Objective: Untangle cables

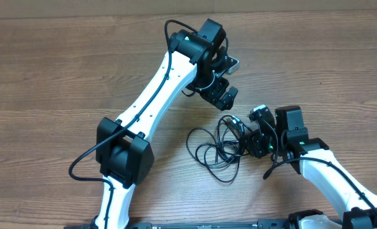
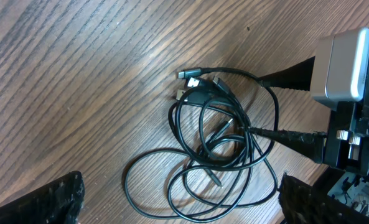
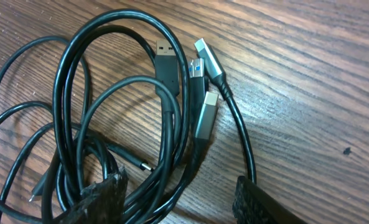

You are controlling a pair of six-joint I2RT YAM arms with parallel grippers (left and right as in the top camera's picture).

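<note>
The cables (image 1: 217, 147) lie in one loose black tangle on the wooden table, right of centre. In the right wrist view the cables (image 3: 172, 112) show several plug ends side by side, one a silver-tipped plug (image 3: 206, 115). My right gripper (image 1: 250, 137) sits low at the tangle's right edge. Its jaws stand apart, with several strands on the table between them (image 3: 184, 202), nearer the left finger. My left gripper (image 1: 221, 95) hovers open just behind the tangle. In its own view the cables (image 2: 224, 134) lie below and ahead of its wide-spread fingers (image 2: 179, 208), untouched.
The left arm's white link (image 1: 156, 89) slants across the middle of the wooden table (image 1: 61, 76). The right arm (image 1: 328, 172) comes in from the lower right corner. Bare wood surrounds the tangle to the left and front.
</note>
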